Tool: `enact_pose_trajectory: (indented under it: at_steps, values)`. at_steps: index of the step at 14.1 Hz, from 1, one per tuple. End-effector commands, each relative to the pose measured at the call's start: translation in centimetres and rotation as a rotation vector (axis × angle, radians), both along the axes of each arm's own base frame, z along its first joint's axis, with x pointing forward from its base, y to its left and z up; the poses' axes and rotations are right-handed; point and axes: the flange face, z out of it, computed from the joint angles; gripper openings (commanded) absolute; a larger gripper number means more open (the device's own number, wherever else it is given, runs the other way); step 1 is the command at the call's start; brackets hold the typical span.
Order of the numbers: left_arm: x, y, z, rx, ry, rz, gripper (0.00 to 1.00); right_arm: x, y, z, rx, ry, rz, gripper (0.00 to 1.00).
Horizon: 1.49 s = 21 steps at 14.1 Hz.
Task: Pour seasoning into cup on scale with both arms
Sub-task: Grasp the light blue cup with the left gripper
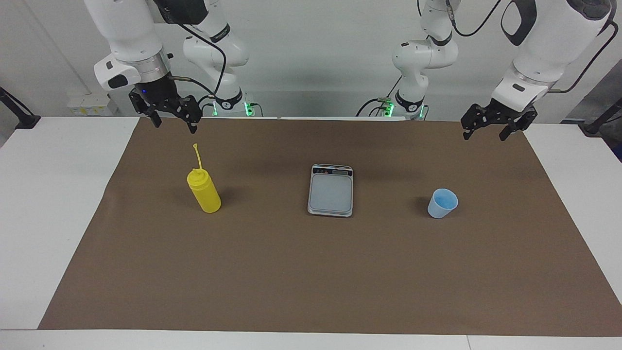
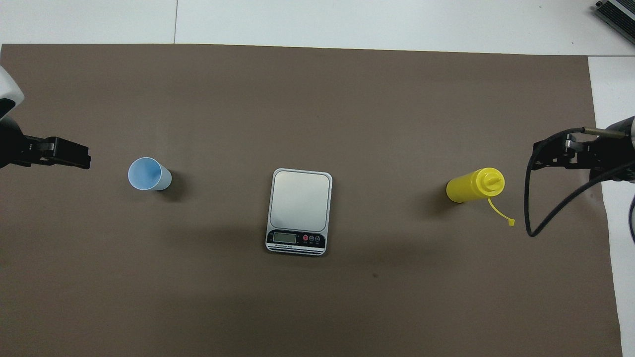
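Nothing grasped yet: left hand [image 1: 494,127] and right hand [image 1: 167,115] hover released; next, cup [image 1: 442,203] onto scale [image 1: 331,190], then grab bottle [image 1: 204,191].

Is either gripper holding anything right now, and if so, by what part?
Nothing is held. The left gripper and right gripper both hang open and empty; the bottle and cup stand untouched.

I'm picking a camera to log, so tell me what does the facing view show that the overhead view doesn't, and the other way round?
Only the facing view shows both arms' bodies and bases, with the open right gripper and open left gripper raised, holding nothing. Only the overhead view shows the scale's display and buttons legibly. Both show the upright yellow bottle, the scale alone mid-mat, and the blue cup standing on the brown mat, not on the scale.
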Motion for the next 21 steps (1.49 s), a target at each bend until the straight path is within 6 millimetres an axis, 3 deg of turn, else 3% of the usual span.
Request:
enact_pose_trajectory:
  at_steps: [1, 8, 13, 16, 21]
  values:
    - [-0.5, 0.1, 0.4, 0.008, -0.020, -0.012, 1.00, -0.4, -0.4, 0.2, 0.004, 0.007, 0.012, 1.00]
    - [-0.5, 0.6, -0.2, 0.006, -0.043, 0.008, 1.00, -0.4, -0.4, 0.2, 0.004, 0.007, 0.012, 1.00]
    - [1.6, 3.5, -3.2, -0.030, -0.032, 0.068, 1.00, -0.4, -0.4, 0.2, 0.004, 0.007, 0.012, 1.00]
    - [2.9, 4.4, -8.4, -0.034, -0.029, 0.088, 1.00, -0.4, -0.4, 0.2, 0.004, 0.007, 0.012, 1.00]
    - [1.6, 4.3, -17.2, -0.035, -0.019, 0.194, 1.00, -0.4, -0.4, 0.2, 0.004, 0.007, 0.012, 1.00]
